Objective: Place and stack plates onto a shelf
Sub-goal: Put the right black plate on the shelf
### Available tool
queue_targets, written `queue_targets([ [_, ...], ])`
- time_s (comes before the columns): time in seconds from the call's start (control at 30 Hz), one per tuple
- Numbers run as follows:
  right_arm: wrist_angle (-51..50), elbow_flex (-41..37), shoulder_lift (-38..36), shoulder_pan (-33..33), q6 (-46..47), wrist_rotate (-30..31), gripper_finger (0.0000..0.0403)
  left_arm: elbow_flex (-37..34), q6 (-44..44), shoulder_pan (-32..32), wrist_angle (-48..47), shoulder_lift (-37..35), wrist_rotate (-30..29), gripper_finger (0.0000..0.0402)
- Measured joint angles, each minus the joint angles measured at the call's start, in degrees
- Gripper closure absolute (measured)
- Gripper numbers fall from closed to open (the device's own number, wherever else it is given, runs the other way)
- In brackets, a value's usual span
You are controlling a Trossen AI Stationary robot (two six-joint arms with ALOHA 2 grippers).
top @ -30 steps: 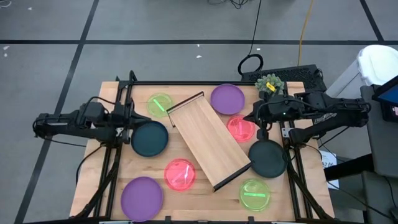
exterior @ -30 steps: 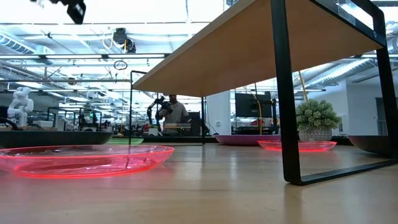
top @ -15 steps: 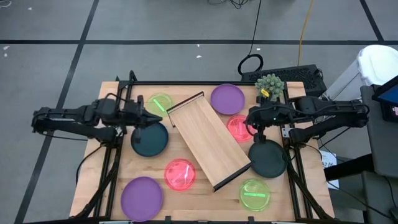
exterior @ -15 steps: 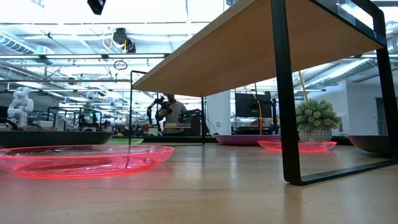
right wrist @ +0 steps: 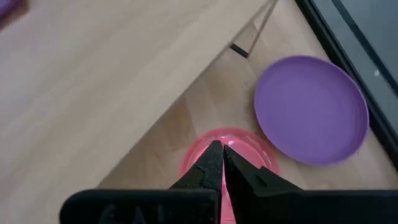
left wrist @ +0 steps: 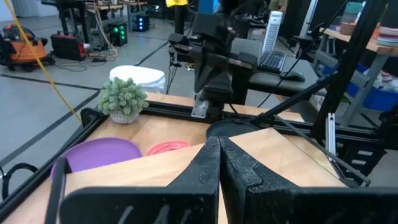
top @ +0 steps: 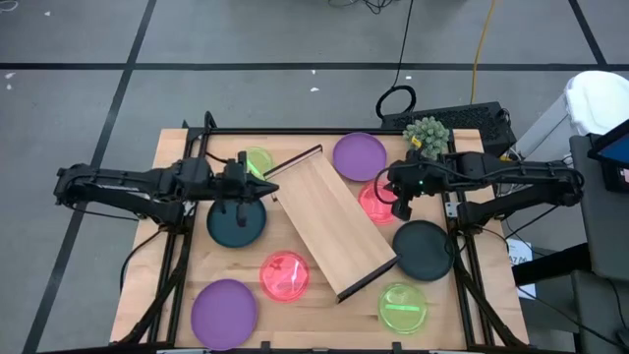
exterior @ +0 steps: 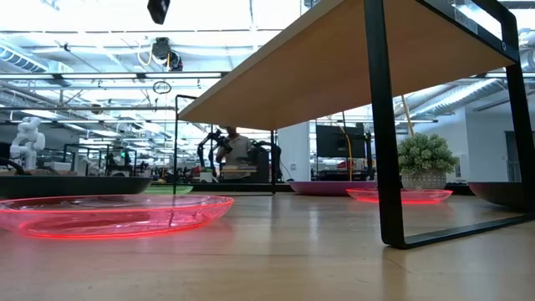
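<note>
High view: right claw (top: 398, 200), fingers pressed together and empty, hangs over the pink plate (top: 376, 204) at the shelf's (top: 329, 222) three o'clock; left claw (top: 257, 187), likewise closed, sits at its ten o'clock. Shelf bare, every plate unplaced on the bench (top: 314, 317)

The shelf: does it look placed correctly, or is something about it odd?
The shelf lies askew, turned diagonally across the table rather than square to its edges. It is bare: no plate rests on it, and plates lie scattered around it.

2 purple plates (top: 359, 155), 2 dark plates (top: 423, 250), 2 green plates (top: 403, 307), 2 pink plates (top: 284, 274), 1 shelf (top: 329, 220)
</note>
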Motion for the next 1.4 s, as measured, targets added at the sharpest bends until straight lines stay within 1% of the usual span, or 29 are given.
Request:
queue_targets([
  [0.1,1.5,0.0,-0.1,-1.1,0.9,-1.2,0.0403,0.0,-0.7,0.0,1.7,1.2,0.0,0.04],
  [0.2,0.8,0.0,-0.2,-2.8,0.2,-1.4,0.0403,0.0,-6.1,0.0,4.2,1.9,0.0,0.04],
  [0.23,0.6,0.0,-0.2,-3.6,0.3,-1.4,0.0403,0.0,-6.4,0.0,5.0,2.0,-0.4,0.04],
  [0.33,-1.5,0.0,-0.2,-6.1,2.4,-1.5,0.0403,0.0,-1.5,0.0,8.0,2.6,-3.3,0.04],
  [0.43,-4.2,0.0,-0.2,-8.6,3.0,-2.8,0.0403,0.0,2.4,0.2,10.2,2.6,-4.3,0.04],
  [0.5,-5.3,0.0,-0.2,-10.4,2.1,-4.5,0.0403,0.0,2.3,0.7,10.4,2.5,-4.9,0.04],
  [0.63,-7.2,0.0,-0.2,-13.2,0.8,-5.9,0.0403,0.0,-2.4,1.9,10.3,2.6,-5.6,0.04],
  [0.7,-8.1,-0.3,-0.2,-14.2,-1.6,-6.0,0.0403,0.0,-4.8,2.3,10.3,2.6,-6.2,0.04],
  [0.77,-8.5,-1.4,-0.2,-15.0,-3.7,-6.1,0.0403,0.0,-5.0,2.3,10.3,2.9,-7.2,0.04],
  [0.83,-8.3,-3.0,-0.2,-15.6,-5.2,-6.2,0.0401,0.0,-2.7,2.3,10.3,3.4,-7.5,0.04],
  [0.93,-7.7,-6.5,-0.2,-16.7,-7.8,-8.5,0.0394,0.0,2.7,2.3,10.3,4.5,-7.6,0.04],
  [1.03,-7.1,-10.1,-0.2,-17.9,-8.3,-11.0,0.0381,0.0,7.7,2.9,10.5,6.3,-7.6,0.04],
  [1.2,-4.9,-14.9,-0.2,-19.1,-10.1,-13.3,0.0356,1.4,7.1,3.5,10.1,7.9,-7.6,0.04],
  [1.4,-7.7,-17.8,-0.2,-19.6,-10.3,-17.8,0.0325,3.2,5.4,3.4,10.1,10.5,-7.5,0.04],
])
